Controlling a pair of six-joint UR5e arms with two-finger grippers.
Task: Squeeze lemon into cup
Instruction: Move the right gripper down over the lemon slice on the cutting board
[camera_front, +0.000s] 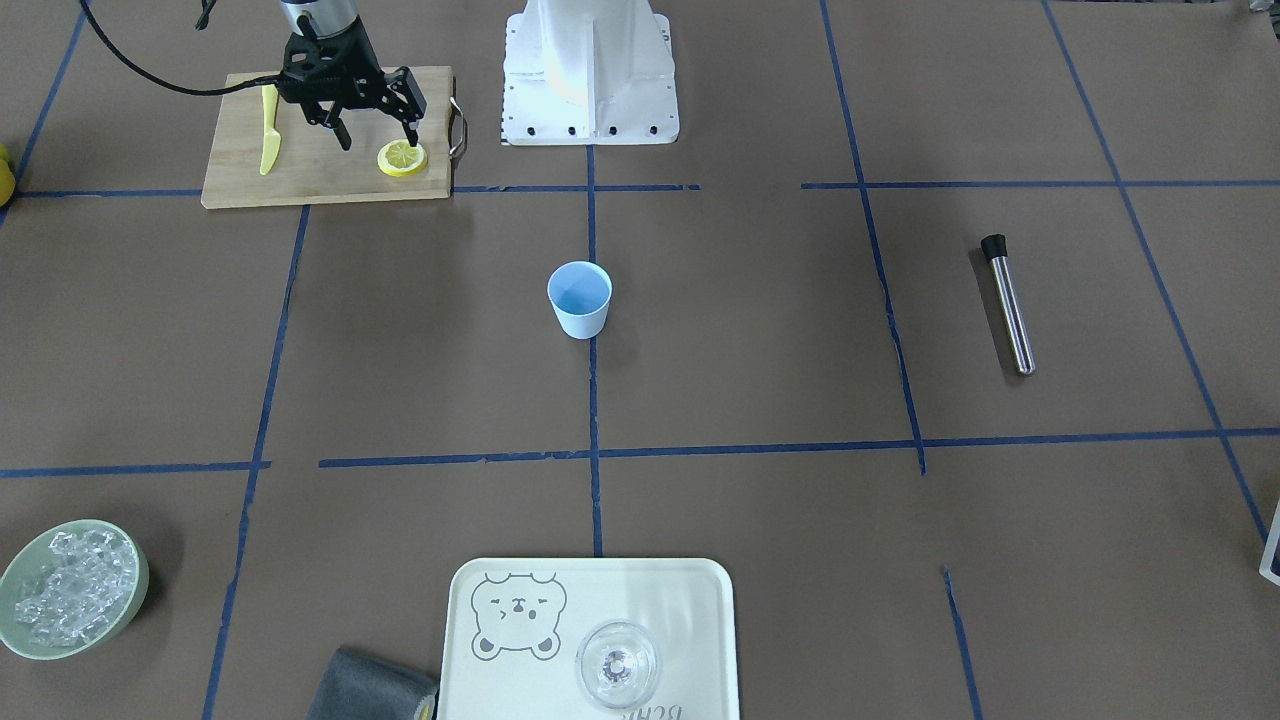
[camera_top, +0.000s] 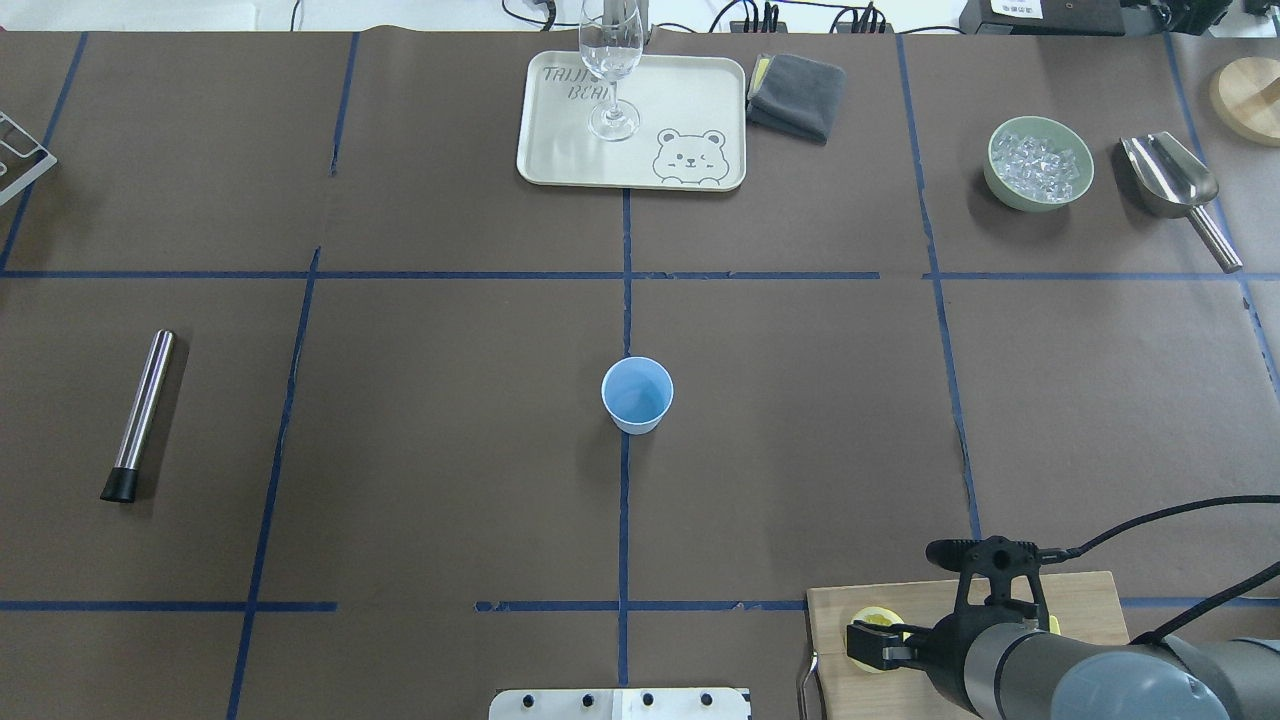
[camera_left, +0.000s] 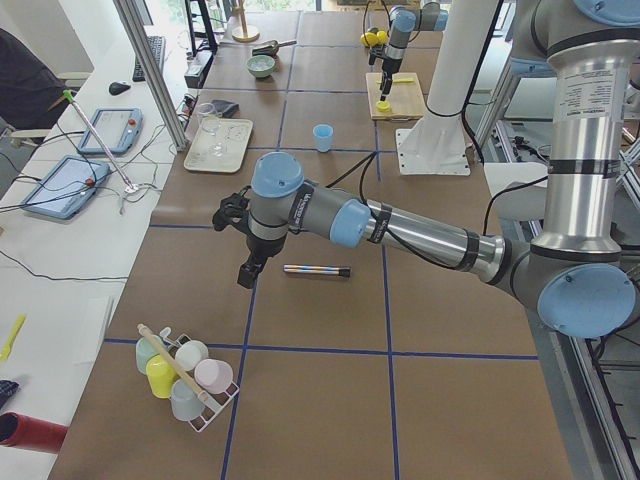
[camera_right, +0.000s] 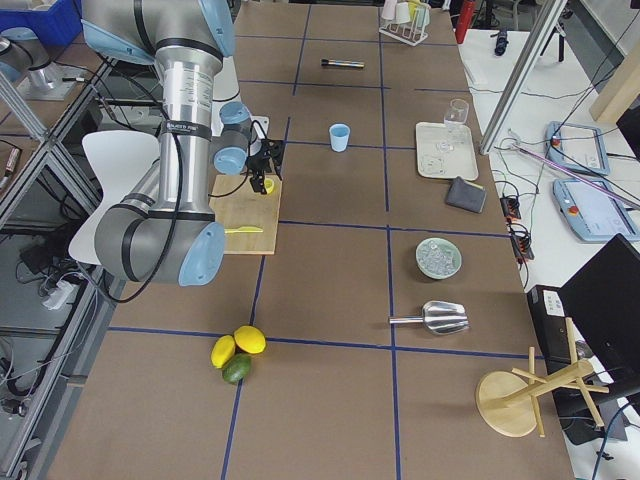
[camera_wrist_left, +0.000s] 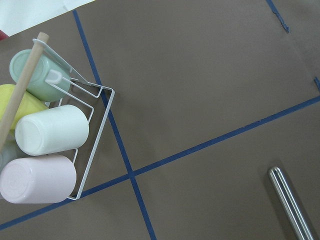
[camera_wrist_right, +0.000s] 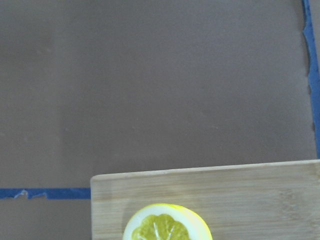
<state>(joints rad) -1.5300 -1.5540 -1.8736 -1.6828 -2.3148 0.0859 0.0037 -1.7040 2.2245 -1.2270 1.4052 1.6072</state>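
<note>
My right gripper (camera_front: 378, 135) is spread wide just above the wooden cutting board (camera_front: 300, 175) and has hold of nothing. One fingertip sits right at the far edge of the lemon slice (camera_front: 402, 157), which lies flat near the board's handle end. The light-blue cup (camera_front: 579, 298) stands upright at mid-table, well apart. My left gripper (camera_left: 246, 272) hangs near the steel muddler (camera_left: 316, 270); I cannot tell how far it is open.

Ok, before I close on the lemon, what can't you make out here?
Lemon: overhead view, mostly hidden under the right gripper; right wrist view, cut off by the bottom edge.
Gripper contact with it: too small in the front view.
</note>
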